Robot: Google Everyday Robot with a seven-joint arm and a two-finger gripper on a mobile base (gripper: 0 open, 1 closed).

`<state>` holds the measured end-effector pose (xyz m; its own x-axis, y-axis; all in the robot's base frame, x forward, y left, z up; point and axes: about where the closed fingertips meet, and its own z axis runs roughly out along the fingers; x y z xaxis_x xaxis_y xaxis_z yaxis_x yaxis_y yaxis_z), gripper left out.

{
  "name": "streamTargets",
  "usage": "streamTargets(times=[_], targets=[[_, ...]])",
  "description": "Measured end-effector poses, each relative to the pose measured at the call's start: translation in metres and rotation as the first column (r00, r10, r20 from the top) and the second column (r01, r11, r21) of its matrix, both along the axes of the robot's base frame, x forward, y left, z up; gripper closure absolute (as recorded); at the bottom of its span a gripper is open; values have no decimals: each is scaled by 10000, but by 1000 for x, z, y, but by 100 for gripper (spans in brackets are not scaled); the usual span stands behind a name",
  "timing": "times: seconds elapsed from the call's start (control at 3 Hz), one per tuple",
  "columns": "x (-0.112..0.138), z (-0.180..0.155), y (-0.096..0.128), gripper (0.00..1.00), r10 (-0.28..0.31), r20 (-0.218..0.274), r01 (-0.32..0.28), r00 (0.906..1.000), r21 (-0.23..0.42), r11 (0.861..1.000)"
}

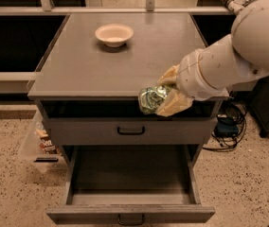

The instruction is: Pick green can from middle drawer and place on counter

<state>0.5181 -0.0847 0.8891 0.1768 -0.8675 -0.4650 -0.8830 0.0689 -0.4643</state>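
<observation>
We see the gripper (162, 95) at the front edge of the counter (92, 65), toward 4 o'clock from the counter's middle, with the white arm (229, 56) reaching in from 2 o'clock. Its two cream fingers (174, 105) are clamped on the green can (150, 100), one above and one below. The can lies on its side in that grip. It hangs a little higher than the counter's top, at its front edge, above the closed drawer front (87, 131), and does not appear to rest on anything. The middle drawer (130, 174) stands pulled out at 6 o'clock, well below the can, and its inside looks bare, so we judge the picking half of the task done. What remains is the placing: the can has to move inward toward 12 o'clock over the grey top, settle there, and be let go. A cream bowl (114, 34) sits near the back at about 11 o'clock, well apart from the gripper, leaving plenty of open surface between for setting the can down.
</observation>
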Motion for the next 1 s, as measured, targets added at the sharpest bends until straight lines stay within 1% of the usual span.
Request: streamTargets(times=[0.33,0.67,1.0], targets=[[6,-6,-1,100,45,-198,-41,9998,219,9998],[40,-7,-5,100,428,-184,-418,9989,510,9978],[83,3,-4,100,748,108,-754,9971,878,9933]])
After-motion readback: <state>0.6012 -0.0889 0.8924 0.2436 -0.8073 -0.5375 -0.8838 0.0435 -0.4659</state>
